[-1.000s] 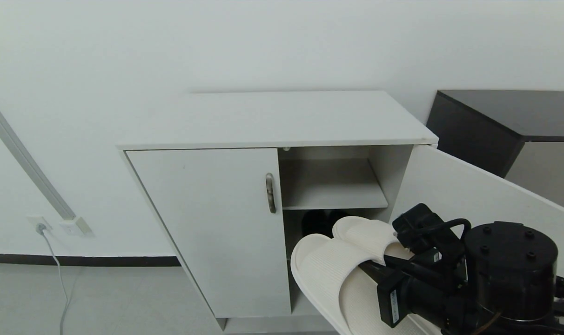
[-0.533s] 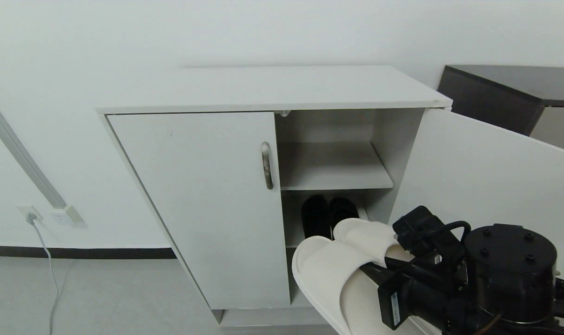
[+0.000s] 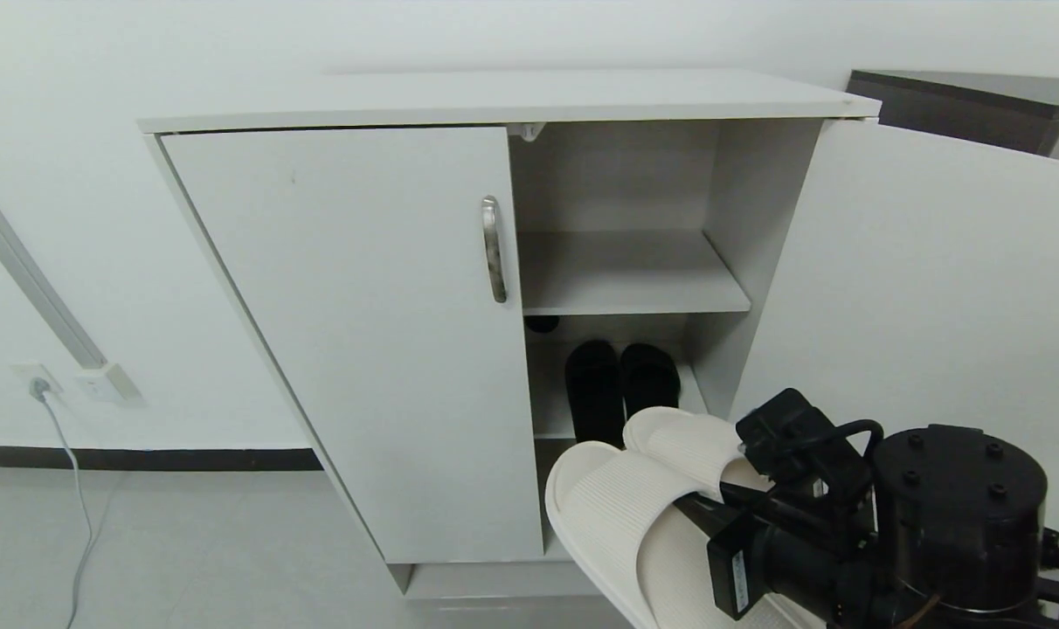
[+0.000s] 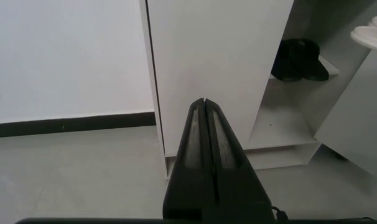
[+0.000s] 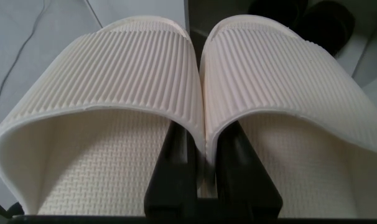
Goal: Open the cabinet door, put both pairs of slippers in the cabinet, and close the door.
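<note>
While I hold the rig in front of the white cabinet point(image 3: 494, 96), my right gripper point(image 3: 704, 511) is clamped on the pair of white slippers point(image 3: 617, 515). One finger point(image 5: 176, 168) sits inside each slipper, pinching the two inner walls together, so the pair hangs side by side, toes pointing at the cabinet.

The right door point(image 3: 931, 288) stands swung out wide, its face running close alongside my right arm. The left door point(image 3: 355, 332) is closed, and its metal handle point(image 3: 492, 249) sits at the edge next to the opening. The white toes hang low in front of that opening, between the closed door's edge and the open door; I cannot tell how near they are to the cabinet front.

Inside, the upper shelf point(image 3: 626, 275) is bare. The black slippers point(image 3: 621, 384) rest on the shelf below, toes inward and toward its right side, with a strip of bare board to their left. Beneath that shelf lies the bottom compartment point(image 4: 282, 127).

My left gripper point(image 4: 204, 109) hangs above the grey floor point(image 3: 145, 542) off the closed door, fingers pressed together, holding nothing.
</note>
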### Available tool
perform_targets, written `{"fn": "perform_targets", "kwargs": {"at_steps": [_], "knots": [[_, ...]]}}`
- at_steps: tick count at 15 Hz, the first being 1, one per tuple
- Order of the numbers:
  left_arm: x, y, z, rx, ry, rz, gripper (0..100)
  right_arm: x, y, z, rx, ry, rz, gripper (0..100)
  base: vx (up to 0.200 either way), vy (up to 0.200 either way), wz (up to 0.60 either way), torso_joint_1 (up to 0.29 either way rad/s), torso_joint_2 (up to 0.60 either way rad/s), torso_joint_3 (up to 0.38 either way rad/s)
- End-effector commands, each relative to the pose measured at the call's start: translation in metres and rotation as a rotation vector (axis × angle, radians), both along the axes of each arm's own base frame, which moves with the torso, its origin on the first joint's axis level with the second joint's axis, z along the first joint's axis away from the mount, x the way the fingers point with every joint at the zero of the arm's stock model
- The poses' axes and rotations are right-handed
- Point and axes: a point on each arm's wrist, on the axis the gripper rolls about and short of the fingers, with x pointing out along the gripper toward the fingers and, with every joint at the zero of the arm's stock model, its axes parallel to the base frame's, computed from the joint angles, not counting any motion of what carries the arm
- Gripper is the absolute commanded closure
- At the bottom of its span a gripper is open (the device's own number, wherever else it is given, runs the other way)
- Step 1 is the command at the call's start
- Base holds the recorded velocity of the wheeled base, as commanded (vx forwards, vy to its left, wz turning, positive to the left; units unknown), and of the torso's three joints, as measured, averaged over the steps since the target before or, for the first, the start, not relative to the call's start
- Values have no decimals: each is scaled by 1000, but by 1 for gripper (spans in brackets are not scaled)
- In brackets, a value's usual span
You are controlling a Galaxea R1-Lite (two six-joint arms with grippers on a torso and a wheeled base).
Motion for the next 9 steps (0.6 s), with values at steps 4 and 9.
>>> {"fn": "perform_targets", "kwargs": {"at_steps": [4, 9], "knots": [[0, 0, 0, 0, 1, 2, 100, 0, 0, -4, -12, 7, 2, 100, 0, 0, 0, 1, 35, 34], [0, 0, 0, 1, 1, 0, 100, 1, 4, -9, -37, 0, 18, 100, 0, 0, -240, 0, 1, 4]]}}
